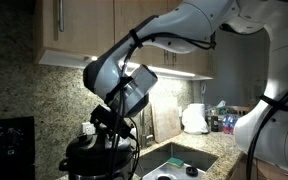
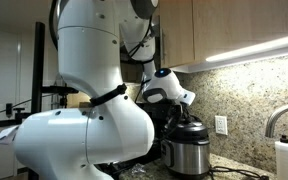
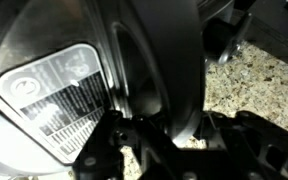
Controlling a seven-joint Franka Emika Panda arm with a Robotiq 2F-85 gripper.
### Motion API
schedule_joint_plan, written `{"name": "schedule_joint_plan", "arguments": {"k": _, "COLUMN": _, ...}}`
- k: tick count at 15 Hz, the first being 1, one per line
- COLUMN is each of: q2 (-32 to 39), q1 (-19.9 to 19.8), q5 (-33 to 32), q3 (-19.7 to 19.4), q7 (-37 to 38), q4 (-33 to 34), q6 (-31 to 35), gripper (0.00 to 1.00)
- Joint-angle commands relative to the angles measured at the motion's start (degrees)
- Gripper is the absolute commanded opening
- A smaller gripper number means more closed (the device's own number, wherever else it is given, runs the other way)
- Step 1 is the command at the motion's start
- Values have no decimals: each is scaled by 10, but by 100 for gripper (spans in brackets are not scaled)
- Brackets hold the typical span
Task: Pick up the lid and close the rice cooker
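Lid: its raised black handle fills the middle of the wrist view right against the claw. In an exterior view the lid reads as a black dome (image 2: 189, 128) at the top of the rice cooker. Whether it is fully seated or a little above the rim cannot be told.
Rice cooker (image 2: 191, 155): steel-sided and squat, standing on the bench (image 3: 259, 90) of speckled stone. In an exterior view it is the dark round shape (image 1: 99, 160) under the arm, just beside the sink (image 1: 184, 160).
Claw (image 1: 109, 125): directly over the cooker and tilted down onto it. The jaws are closed tight, but whether they have hold of the lid cannot be told, as the contact itself is too dark to see clearly in the wrist view (image 3: 154, 150).
Printed label (image 3: 54, 95): on a grey surface left of the black handle. Whether it belongs to the cooker's side or to something else cannot be told.
Step in hand: judged to be the closing step, with the lid brought over the pot and being settled onto it.
Next move: calls for the lid to be level and centred on the rim, lowered gently until it rests all round. Only then should the arm lift straight up so the lid is not dragged off.
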Motion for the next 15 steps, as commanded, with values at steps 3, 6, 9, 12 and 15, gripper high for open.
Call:
{"name": "schedule_joint_plan", "arguments": {"k": 3, "q2": 12, "q1": -4, "q5": 29, "q3": 4, "q7": -24, "q4": 2, "q6": 12, "gripper": 1}}
{"name": "schedule_joint_plan", "arguments": {"k": 6, "q2": 3, "q1": -10, "q5": 36, "q3": 8, "q7": -38, "q4": 18, "q6": 12, "gripper": 2}}
{"name": "schedule_joint_plan", "arguments": {"k": 9, "q2": -3, "q1": -9, "q5": 38, "q3": 7, "q7": -49, "q4": 33, "q6": 12, "gripper": 1}}
{"name": "schedule_joint_plan", "arguments": {"k": 12, "q2": -15, "q1": -7, "q5": 53, "q3": 6, "q7": -60, "q4": 42, "q6": 12, "gripper": 1}}
{"name": "schedule_joint_plan", "arguments": {"k": 15, "q2": -14, "q1": -4, "q5": 60, "q3": 3, "q7": -76, "q4": 59, "q6": 12, "gripper": 1}}
